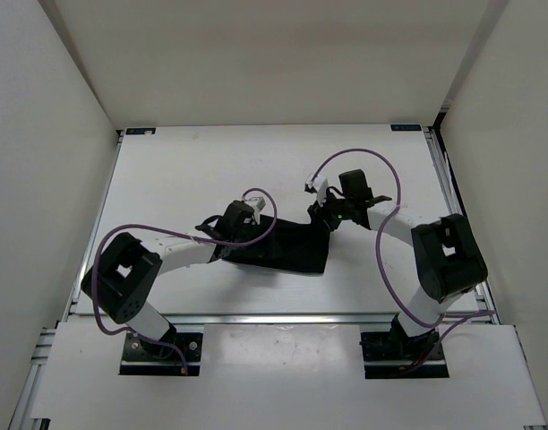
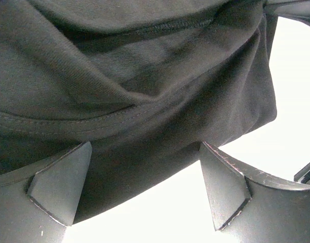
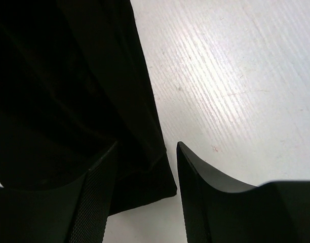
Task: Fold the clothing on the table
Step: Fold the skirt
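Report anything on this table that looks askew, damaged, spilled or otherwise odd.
Only the clothing stands out. It lies crooked near the middle of the table, and the left wrist view shows it rumpled into overlapping folds rather than lying flat. No tear, stain or spill shows.

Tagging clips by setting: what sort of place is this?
Probably a lab robot test cell, not a home: a large flat white tabletop with metal edge rails, plain white walls boxing it in, and two robot arms bolted at its near edge over one plain black fabric garment.
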{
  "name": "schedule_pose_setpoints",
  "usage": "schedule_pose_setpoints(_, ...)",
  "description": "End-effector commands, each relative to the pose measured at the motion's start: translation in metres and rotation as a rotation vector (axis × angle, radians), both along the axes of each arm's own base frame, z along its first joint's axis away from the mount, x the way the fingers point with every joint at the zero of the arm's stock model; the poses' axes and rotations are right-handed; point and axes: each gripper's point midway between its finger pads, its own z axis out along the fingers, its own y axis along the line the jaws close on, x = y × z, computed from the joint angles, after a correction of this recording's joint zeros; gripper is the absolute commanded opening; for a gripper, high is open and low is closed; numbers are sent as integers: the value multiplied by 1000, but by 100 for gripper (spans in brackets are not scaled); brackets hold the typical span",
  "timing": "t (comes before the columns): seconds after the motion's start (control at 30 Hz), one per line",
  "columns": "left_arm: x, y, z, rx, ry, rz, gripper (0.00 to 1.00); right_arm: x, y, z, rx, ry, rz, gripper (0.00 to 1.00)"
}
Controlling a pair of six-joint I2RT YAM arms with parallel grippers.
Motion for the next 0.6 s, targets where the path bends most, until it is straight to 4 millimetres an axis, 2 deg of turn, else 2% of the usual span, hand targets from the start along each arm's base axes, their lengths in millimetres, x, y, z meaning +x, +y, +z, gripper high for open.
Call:
schedule_pose_setpoints(0.0, 3, 5, 13, -5, -26, -2, 99, 3, 10, 2, 43, 42, 32, 54)
schedule_pose_setpoints(0.03, 2, 6, 14, -3, -30, -7, 99, 5, 10, 7, 54, 40, 36, 55)
schedule_pose_setpoints(0.13, 6, 5, 22, -16, -41, -2, 98, 7, 9, -3, 48, 65, 34, 49)
schedule_pose_setpoints(0.23, 8, 2, 31, -38, -53, -9, 99, 6, 9, -7, 50, 77, 35, 27)
schedule_pose_setpoints(0.27, 10, 3, 31, -39, -52, -1, 99, 7, 9, -6, 48, 75, 31, 24)
schedule_pose_setpoints(0.33, 9, 1, 34, -40, -56, -10, 99, 12, 10, -5, 53, 62, 18, 2)
schedule_pose_setpoints(0.5, 8, 3, 32, -38, -55, -4, 98, 20, 7, 11, 110, 35, -21, 0)
schedule_pose_setpoints(0.57, 9, 5, 34, -40, -65, -6, 99, 26, 9, 27, 149, 0, -34, 0)
